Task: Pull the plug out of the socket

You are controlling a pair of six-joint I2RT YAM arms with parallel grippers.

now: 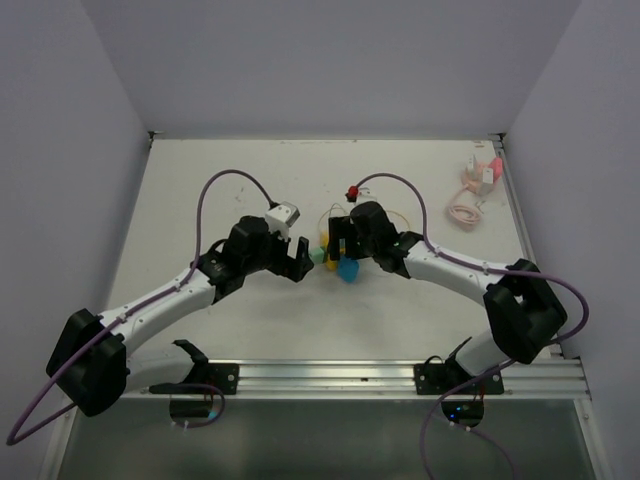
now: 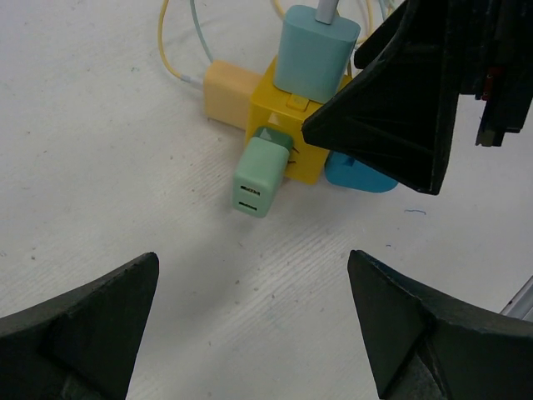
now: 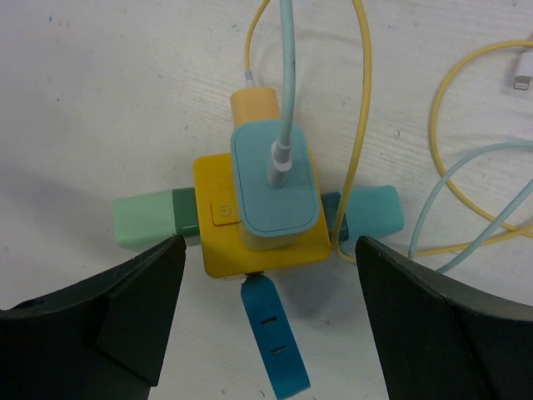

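Note:
A yellow cube socket (image 3: 218, 243) lies mid-table with several plugs in it. A light blue charger (image 3: 275, 187) with a cable sits on top, a mint green plug (image 3: 148, 219) on its left, an orange plug (image 3: 256, 104) behind, a teal plug (image 3: 372, 212) on its right and a dark blue plug (image 3: 276, 343) in front. My right gripper (image 3: 271, 250) is open above the socket, one finger on each side. My left gripper (image 2: 254, 325) is open and empty, short of the green plug (image 2: 260, 177) and the socket (image 2: 275, 117). In the top view both grippers (image 1: 300, 262) (image 1: 340, 246) flank the socket (image 1: 335, 252).
Yellow and light blue cables (image 3: 466, 179) loop behind and right of the socket. Pink and white chargers with a coiled cable (image 1: 478, 180) lie at the back right. A small red part sits on my right gripper's wrist. A metal rail (image 1: 400, 376) runs along the near edge.

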